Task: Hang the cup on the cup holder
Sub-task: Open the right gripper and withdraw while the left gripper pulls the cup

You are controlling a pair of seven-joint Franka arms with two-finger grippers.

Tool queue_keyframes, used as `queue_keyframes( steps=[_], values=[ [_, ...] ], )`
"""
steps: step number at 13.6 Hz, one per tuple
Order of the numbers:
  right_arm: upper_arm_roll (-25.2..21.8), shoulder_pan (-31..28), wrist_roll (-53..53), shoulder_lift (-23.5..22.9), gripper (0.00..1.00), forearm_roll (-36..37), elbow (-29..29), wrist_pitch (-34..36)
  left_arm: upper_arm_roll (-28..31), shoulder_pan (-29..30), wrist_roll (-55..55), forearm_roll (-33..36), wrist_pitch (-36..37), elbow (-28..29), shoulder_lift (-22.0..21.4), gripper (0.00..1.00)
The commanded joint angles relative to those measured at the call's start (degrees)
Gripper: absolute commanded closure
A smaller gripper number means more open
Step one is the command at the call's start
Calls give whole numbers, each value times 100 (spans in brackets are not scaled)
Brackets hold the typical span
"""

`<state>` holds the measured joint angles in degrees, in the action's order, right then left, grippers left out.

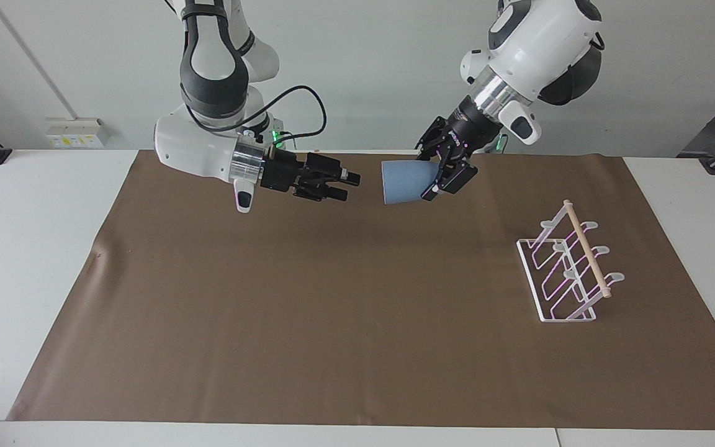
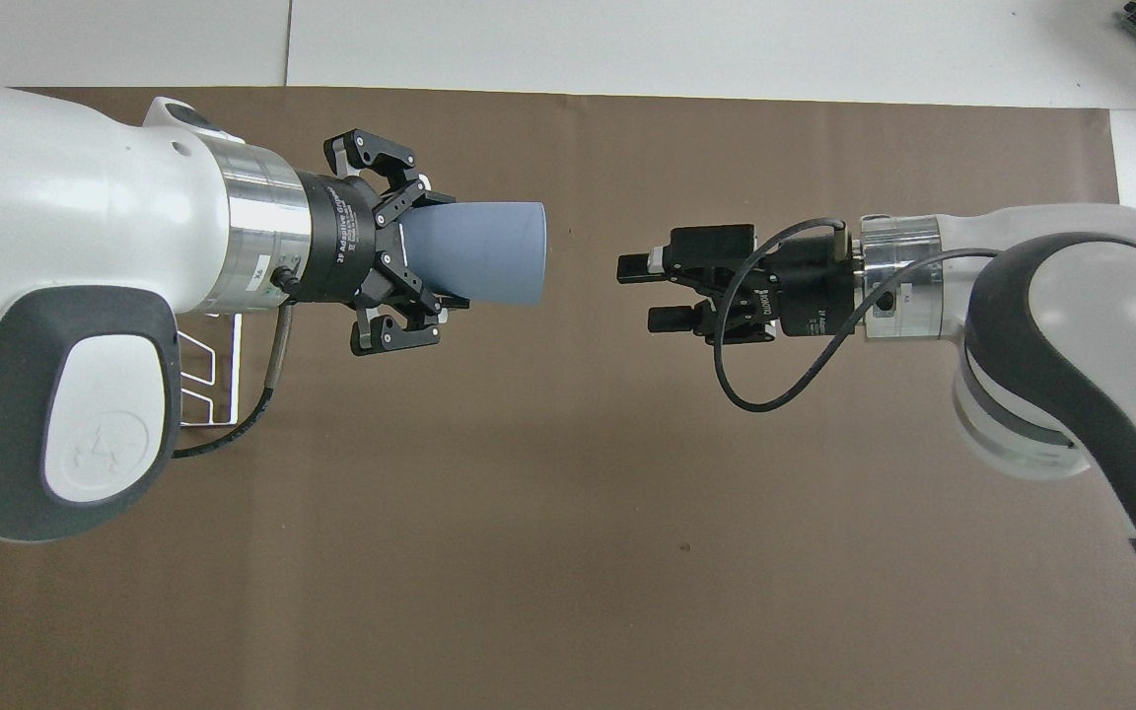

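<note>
The light-blue cup (image 1: 402, 182) lies on its side in the air, held by its narrow base in my left gripper (image 1: 430, 177), with its open mouth toward the right gripper. It also shows in the overhead view (image 2: 484, 251), where the left gripper (image 2: 440, 254) is shut around its base. My right gripper (image 1: 348, 186) is open and empty, a short gap from the cup's mouth, also seen from overhead (image 2: 639, 293). Both are over the part of the mat nearest the robots. The white wire cup holder (image 1: 565, 273) with its wooden dowel stands toward the left arm's end of the table; overhead, the cup holder (image 2: 208, 375) is mostly hidden under the left arm.
A brown mat (image 1: 332, 310) covers most of the white table (image 1: 28, 261). A black cable (image 2: 775, 385) loops off the right wrist.
</note>
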<state>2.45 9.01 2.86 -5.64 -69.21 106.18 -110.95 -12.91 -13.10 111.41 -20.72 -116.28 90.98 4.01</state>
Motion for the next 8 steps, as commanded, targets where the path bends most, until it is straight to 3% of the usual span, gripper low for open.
queue_keyframes(
  steps=[1,8],
  values=[
    [27,-74,-75,54,0,1255,-325,-76,35,0,-102,778,306,25,-84,100],
    [44,-66,-31,54,0,4542,-536,-357,70,483,-2123,1289,730,217,-190,100]
  ],
)
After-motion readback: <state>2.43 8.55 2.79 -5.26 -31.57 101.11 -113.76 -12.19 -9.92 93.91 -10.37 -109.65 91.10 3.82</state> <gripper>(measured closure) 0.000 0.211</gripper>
